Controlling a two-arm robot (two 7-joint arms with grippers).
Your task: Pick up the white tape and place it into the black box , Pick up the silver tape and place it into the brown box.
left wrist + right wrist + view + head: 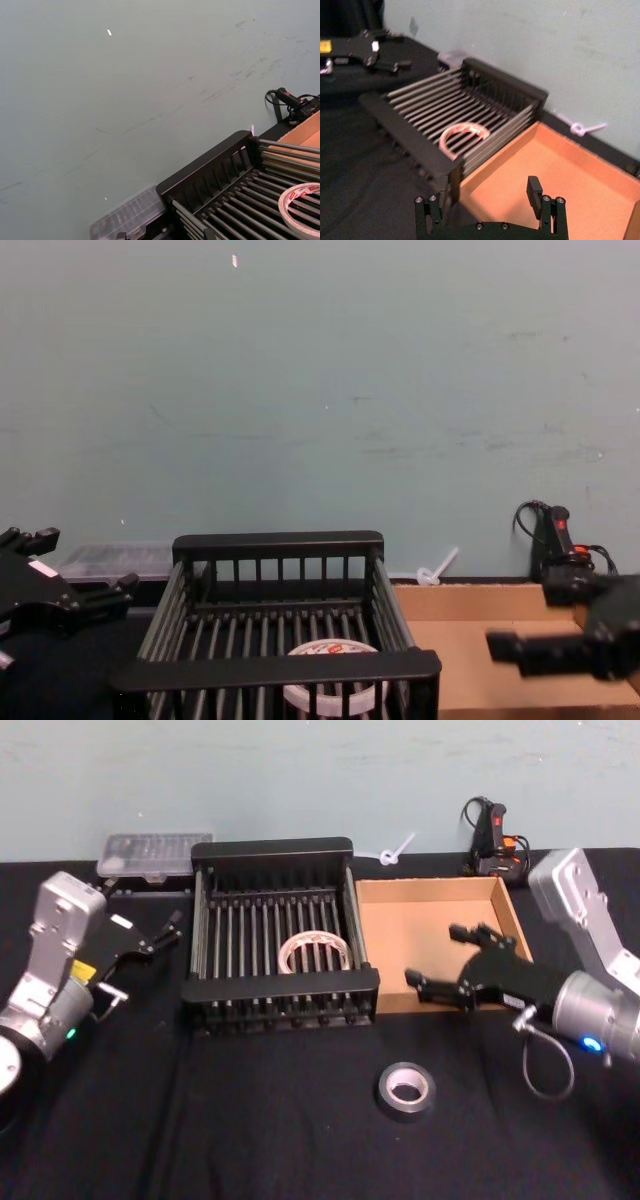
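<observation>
The white tape (pixel 315 952) (pixel 465 135) (pixel 335 652) (pixel 300 205) lies flat on the slatted floor of the black box (pixel 275 850) (pixel 410 135) (pixel 280 545) (pixel 200 172). Right of it stands the brown box (pixel 420 930) (pixel 550 175) (pixel 480 602) (pixel 307 132), nothing inside. The silver tape (pixel 406 1089) rests on the black table, in front of both boxes. My right gripper (pixel 437 957) (pixel 485 205) (pixel 540 620) hovers open over the brown box's front wall, holding nothing. My left gripper (pixel 160 932) (pixel 75 565) (pixel 370 47) is open and empty, just left of the black box.
A clear plastic case (pixel 155 855) (pixel 130 217) (pixel 110 560) sits behind the black box at the back left. A black-and-orange tool with a cord (pixel 495 835) (pixel 555 535) and a white looped tie (pixel 395 850) (pixel 582 129) lie by the wall.
</observation>
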